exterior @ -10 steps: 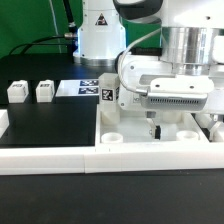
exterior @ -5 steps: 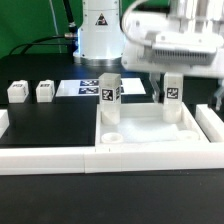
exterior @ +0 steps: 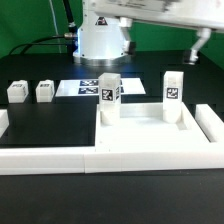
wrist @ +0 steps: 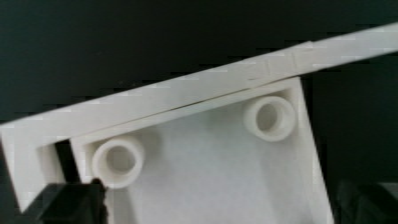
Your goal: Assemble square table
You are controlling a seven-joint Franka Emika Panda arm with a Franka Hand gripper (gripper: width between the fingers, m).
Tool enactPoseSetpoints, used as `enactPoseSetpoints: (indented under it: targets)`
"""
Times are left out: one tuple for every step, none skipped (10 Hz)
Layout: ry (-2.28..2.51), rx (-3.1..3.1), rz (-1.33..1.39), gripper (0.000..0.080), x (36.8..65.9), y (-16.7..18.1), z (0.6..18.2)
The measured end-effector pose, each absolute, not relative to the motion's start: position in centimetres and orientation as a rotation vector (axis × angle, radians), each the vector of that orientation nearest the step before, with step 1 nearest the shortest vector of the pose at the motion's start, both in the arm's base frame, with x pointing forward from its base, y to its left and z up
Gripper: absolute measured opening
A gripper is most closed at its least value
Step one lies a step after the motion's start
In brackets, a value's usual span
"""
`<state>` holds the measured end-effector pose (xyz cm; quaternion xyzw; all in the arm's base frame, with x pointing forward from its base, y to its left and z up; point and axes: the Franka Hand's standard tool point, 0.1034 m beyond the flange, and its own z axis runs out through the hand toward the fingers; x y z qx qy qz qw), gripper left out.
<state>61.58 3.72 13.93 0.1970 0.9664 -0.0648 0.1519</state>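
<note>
Wrist view — square table top beneath the hand — apart

- The table top lies on the counter at the exterior view's right, its near edge close against the rail.
- The left standing leg and the right standing leg are upright in the top's far corners.
- The outer loose leg and the inner loose leg sit side by side at the far left.
- The marker board lies behind the left standing leg.
- In the wrist view, two empty sockets lie along the rail-side edge.
</note>
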Motion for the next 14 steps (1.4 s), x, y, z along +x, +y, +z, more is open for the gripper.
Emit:
enactPoseSetpoints:
  targets:
    - [2.754,0.638,-0.170,0.0649,61.7,3.9,13.9]
    - [2.728,0.733,-0.155,0.0649,61.6,3.9,13.9]
    - [2.714,0.779,-0.148,0.0649,61.6,3.9,13.9]
    - [2.678,0.887,-0.128,0.0649,61.6,3.9,13.9]
    - [2.634,1.015,-0.075,0.0649,61.3,3.1,14.1]
    - [2.573,1.206,-0.057,0.0649,59.8,1.3,14.6]
    - [2.513,1.355,-0.058,0.0649,58.3,0.2,14.3]
    - [2.489,1.428,-0.082,0.0649,57.0,-1.1,13.7]
    - [2.428,1.561,-0.102,0.0649,55.2,-3.4,13.3]
    - [2.372,1.659,-0.115,0.0649,54.4,-5.9,13.4]
    - [2.302,1.770,-0.122,0.0649,53.3,-7.7,12.6]
    - [2.224,1.890,-0.141,0.0649,52.7,-8.8,11.7]
    - [2.165,1.952,-0.129,0.0649,52.8,-8.6,11.8]
    - [2.125,1.996,-0.119,0.0649,52.8,-8.4,11.8]
